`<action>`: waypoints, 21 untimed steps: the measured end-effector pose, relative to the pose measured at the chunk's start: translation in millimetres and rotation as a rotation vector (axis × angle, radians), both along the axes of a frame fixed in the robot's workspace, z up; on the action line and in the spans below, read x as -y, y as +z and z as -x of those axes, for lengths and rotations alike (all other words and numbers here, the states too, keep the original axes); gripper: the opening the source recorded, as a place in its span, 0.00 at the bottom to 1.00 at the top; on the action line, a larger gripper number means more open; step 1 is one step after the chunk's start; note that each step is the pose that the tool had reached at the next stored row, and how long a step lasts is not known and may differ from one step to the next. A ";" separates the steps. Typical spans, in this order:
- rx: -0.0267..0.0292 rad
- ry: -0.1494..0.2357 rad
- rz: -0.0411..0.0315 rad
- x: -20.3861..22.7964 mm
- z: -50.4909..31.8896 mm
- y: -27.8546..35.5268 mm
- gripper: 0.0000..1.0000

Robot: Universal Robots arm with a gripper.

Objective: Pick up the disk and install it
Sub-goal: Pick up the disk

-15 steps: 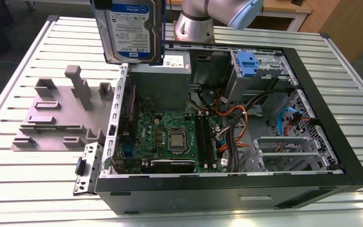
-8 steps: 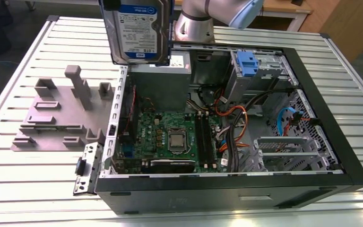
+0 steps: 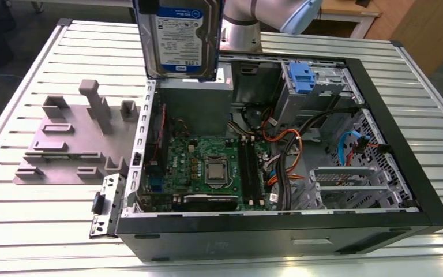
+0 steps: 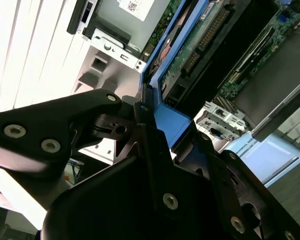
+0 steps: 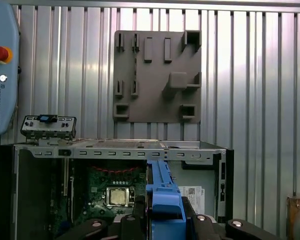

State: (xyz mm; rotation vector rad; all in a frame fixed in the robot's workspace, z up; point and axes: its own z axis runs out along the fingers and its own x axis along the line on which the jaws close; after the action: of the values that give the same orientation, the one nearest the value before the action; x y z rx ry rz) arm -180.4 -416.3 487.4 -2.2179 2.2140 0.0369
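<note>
**Exterior view**
- disk [image 3: 179, 40]: upright in the air, label facing the camera, over the far corner of the open computer case [image 3: 283, 231], above the grey metal box [image 3: 196, 103]. Cannot tell whether its lower edge touches the box.
- arm [image 3: 271, 14]: behind the disk.
- case: lies open on the slatted desk [image 3: 37, 231], motherboard [image 3: 206, 167] exposed.
- blue clip [image 3: 302, 78]: stands in the drive bay at the case's far side, well apart from the disk, toward the exterior view's right.
- fixture plate [image 3: 67, 141]: grey, on the desk just beside the case, at the exterior view's left.

**Second wrist view**
- gripper [image 4: 172, 131]: black fingers [image 4: 146, 130] clamped on the disk, pressing its blue side rail [image 4: 174, 124].
- disk: seen from close up, green circuit-board side [image 4: 195, 50] showing. The case interior lies beyond it.

**First wrist view**
- gripper [image 5: 164, 222]: fingers [image 5: 200, 225] on either side of the blue rail [image 5: 162, 195], gripping it.
- disk: seen edge-on, over the open case, with the motherboard [image 5: 110, 192] beside it in the picture.
- fixture plate [image 5: 157, 75]: on the desk [image 5: 250, 75] beyond the case.
- pendant [image 5: 0, 70]: on the desk near the case.
</note>
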 end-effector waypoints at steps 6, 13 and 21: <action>-0.0001 0.000 0.0002 0.3 -11.2 -0.4 0.36; 0.0000 0.000 0.0002 0.9 -22.3 -0.9 0.36; 0.0000 0.000 0.0003 1.4 -34.4 -1.4 0.36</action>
State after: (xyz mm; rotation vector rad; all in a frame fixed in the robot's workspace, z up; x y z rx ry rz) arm -146.0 -417.7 486.0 -2.2180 2.2142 0.0365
